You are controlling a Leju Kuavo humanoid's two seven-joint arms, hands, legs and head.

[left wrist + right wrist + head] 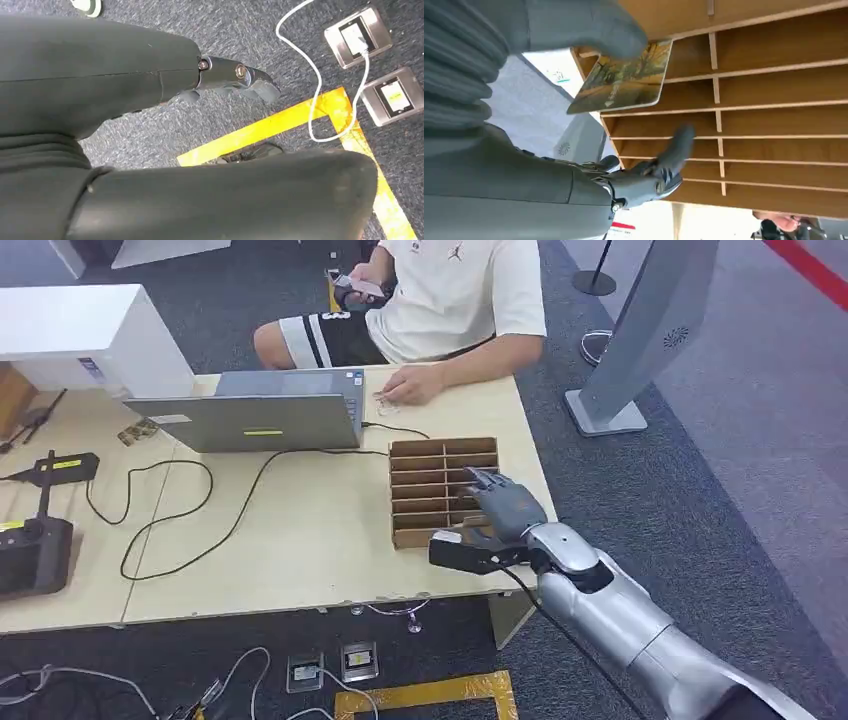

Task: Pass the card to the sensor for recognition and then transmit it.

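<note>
My right hand (505, 508) sits over the wooden card rack (425, 480) on the counter (300, 540), and its thumb is at a picture card (624, 80), just above the slots, with the fingers still apart from it. I think I should close the fingers on the card first, then lift it straight up so it does not catch on the dividers. My left hand (235, 80) hangs down by the floor, and I cannot tell how far open it is.

Slotted wooden rack (432, 485) just ahead of right hand (505, 508), laptop (262, 418) and cables (190, 502) leftward, bare tabletop (310, 550) between.
</note>
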